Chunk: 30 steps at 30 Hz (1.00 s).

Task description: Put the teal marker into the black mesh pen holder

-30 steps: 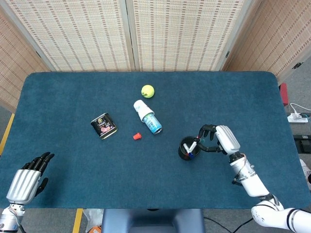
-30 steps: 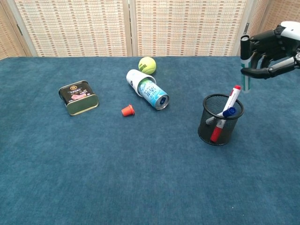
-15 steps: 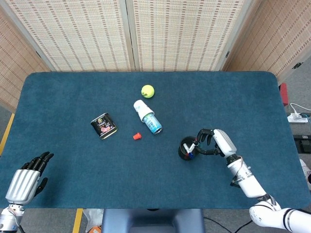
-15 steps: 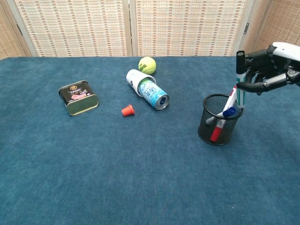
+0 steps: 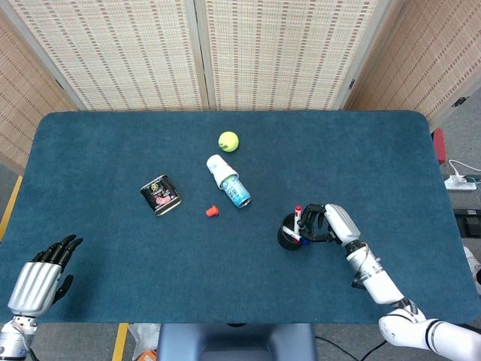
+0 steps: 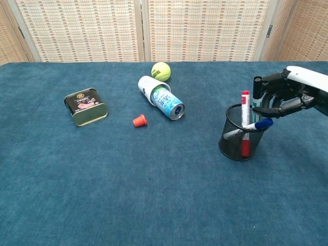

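- Blue cloth table, woven screens behind.
- Right hand hangs over the mesh holder, fingers curled round the teal marker, black cap up.
- Marker's lower end is inside the holder, beside a red marker and a blue marker.
- Best play, I'd say: keep it upright, lower until it bottoms out, then let go without nudging the rim.
- Left hand idles at the near edge, fingers spread, holding nothing.
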{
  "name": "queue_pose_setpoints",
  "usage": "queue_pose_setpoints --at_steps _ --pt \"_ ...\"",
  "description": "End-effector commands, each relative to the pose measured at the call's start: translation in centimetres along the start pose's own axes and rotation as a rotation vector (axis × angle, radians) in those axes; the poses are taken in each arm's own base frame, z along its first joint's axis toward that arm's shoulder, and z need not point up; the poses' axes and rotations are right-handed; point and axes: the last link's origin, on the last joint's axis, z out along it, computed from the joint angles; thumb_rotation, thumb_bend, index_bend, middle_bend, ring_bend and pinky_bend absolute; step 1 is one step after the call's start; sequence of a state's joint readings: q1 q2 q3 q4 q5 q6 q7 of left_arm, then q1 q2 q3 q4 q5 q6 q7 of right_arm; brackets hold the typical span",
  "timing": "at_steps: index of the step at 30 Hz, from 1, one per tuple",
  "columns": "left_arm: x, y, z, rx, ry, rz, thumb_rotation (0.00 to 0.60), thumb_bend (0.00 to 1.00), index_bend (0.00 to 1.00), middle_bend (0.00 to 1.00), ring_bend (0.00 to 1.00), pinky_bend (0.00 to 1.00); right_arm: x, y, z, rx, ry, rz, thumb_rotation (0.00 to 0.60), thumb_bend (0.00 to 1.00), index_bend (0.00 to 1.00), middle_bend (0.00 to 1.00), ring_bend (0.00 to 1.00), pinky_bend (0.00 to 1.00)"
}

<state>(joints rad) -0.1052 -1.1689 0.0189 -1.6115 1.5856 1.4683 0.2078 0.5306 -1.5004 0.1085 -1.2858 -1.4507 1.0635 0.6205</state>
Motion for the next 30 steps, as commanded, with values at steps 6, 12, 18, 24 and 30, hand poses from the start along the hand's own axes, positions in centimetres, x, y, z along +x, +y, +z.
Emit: queue_pose_setpoints --at_steps 6,12,18,24,30 --pt "-0.1 0.1 0.0 -0.003 -0.005 0.003 0.600 0.33 0.15 0.12 0.20 0.39 0.1 -0.1 -0.5 0.032 -0.043 -0.053 0.600 0.25 0.51 0.44 0.32 0.54" --pt "-0.1 0.1 0.0 -0.002 -0.004 0.003 0.600 0.33 0.15 0.12 0.20 0.39 0.4 -0.3 -0.6 0.051 -0.027 -0.087 0.600 0.25 0.41 0.36 0.23 0.46" --pt "-0.2 0.0 0.1 0.001 -0.009 0.003 0.600 0.33 0.15 0.12 0.20 0.39 1.2 -0.7 -1.1 0.091 0.012 -0.221 0.600 0.22 0.35 0.31 0.17 0.30" --pt "-0.3 -0.1 0.2 0.004 -0.018 0.002 0.600 0.33 0.15 0.12 0.20 0.39 3.0 -0.9 -3.5 0.100 0.094 -0.529 0.600 0.19 0.30 0.28 0.15 0.20" --pt "-0.2 0.0 0.1 -0.001 -0.017 -0.001 0.600 0.33 0.15 0.12 0.20 0.39 5.1 -0.3 -8.0 -0.073 0.192 -0.759 0.600 0.17 0.28 0.27 0.13 0.14"
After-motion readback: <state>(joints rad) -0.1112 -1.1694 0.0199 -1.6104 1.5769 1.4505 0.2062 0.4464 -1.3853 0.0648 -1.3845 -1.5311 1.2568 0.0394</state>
